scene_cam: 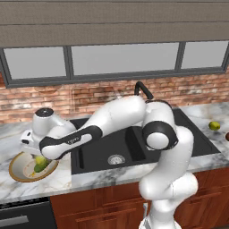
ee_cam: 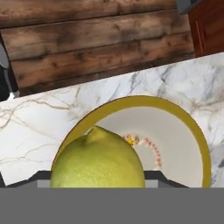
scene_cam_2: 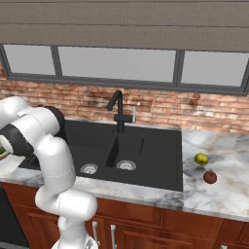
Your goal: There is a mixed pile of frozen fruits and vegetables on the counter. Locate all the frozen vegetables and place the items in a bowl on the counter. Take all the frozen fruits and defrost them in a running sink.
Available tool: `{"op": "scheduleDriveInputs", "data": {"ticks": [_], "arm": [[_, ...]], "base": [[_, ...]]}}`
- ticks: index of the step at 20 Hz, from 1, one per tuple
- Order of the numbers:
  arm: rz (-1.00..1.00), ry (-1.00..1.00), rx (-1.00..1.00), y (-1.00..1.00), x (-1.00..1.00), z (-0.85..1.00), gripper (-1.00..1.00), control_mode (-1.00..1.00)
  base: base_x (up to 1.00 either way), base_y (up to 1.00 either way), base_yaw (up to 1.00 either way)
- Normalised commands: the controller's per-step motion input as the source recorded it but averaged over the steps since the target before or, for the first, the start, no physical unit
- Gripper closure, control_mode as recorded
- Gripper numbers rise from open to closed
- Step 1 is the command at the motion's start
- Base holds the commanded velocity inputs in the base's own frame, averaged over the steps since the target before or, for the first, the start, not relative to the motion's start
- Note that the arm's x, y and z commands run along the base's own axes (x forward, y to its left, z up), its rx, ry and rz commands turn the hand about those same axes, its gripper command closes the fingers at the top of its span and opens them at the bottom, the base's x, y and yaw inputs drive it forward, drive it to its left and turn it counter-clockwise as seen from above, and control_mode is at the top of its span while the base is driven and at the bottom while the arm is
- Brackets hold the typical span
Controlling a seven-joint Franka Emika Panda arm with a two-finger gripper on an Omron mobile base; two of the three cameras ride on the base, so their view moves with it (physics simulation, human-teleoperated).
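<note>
Counter (scene_cam: 94,179): We see a white and grey veined marble top, smooth and polished, over reddish-brown wooden cabinets, with a rough red brick wall behind.
Sink (scene_cam: 134,143): We see a matte black two-basin sink set into the counter, with round steel drains and a black gooseneck tap (scene_cam_2: 116,109) at its back edge.
Arm (scene_cam: 116,118): We see glossy white shells with dark joints reaching left across the sink and down over the bowl.
Bowl (scene_cam: 15,172): We see a wide, shallow round dish with a golden-brown rim and a cream inside bearing a faint reddish dotted ring. It sits on the counter left of the sink.
Cucumber-like piece (scene_cam: 41,167): We make out a dark green piece lying inside the bowl, under the hand.
Pale ball (ee_cam: 98,159): We see a yellow-green, lemon-shaped ball with a small nub on top and a finely dimpled skin. It hangs close over the bowl, at the hand.
Gripper (scene_cam: 39,159): We judge its jaws partly closed around the pale ball; the fingertips themselves are hidden behind it.
Lemon-like ball (scene_cam_2: 201,158): We see a small brighter yellow-green ball on the marble right of the sink.
Dark red ball (scene_cam_2: 210,177): We see a small round ball just beside the lemon-like ball, nearer the counter's front edge.
</note>
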Motion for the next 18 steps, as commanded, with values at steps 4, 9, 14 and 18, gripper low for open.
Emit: {"op": "scheduleDriveInputs", "data": {"ticks": [4,9,14,18], "arm": [[0.0,0.0,-0.04,0.25,0.04,-0.23,1.0,-1.0],[0.0,0.0,-0.07,0.34,0.0,-0.24,1.0,-1.0],[0.0,0.0,-0.03,0.14,0.03,-0.16,1.0,-1.0],[0.0,0.0,-0.04,0.08,0.17,-0.14,-1.0,-1.0]], "base": [[0.0,0.0,0.0],[0.0,0.0,0.0],[0.0,0.0,0.0],[0.0,0.0,0.0]]}}
